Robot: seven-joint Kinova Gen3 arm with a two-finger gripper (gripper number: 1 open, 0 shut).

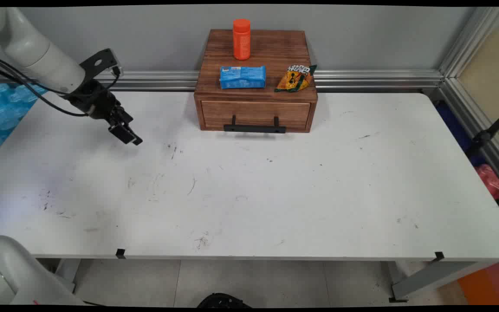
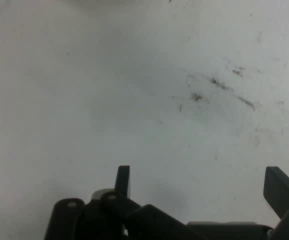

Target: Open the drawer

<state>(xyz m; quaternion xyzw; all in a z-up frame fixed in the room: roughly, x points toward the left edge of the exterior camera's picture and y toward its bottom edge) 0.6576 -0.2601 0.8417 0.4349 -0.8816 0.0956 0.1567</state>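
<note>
My black gripper (image 1: pixel 127 134) hangs over the left part of the white table (image 1: pixel 249 195), well to the left of the wooden drawer box (image 1: pixel 256 82). It is open and holds nothing. In the hand view the gripper (image 2: pixel 199 182) shows its two fingers wide apart over bare, scuffed table surface (image 2: pixel 134 75). On top of the box stand an orange bottle (image 1: pixel 241 39), a blue packet (image 1: pixel 242 77) and a yellow-orange snack bag (image 1: pixel 295 78). The box's drawer is closed, with a black handle (image 1: pixel 254 127) at its front.
An aluminium rail (image 1: pixel 375 79) runs along the wall behind the table. Blue material (image 1: pixel 2 108) lies beyond the table's left edge. A black stand and a pink thing (image 1: pixel 490 180) are off the right edge.
</note>
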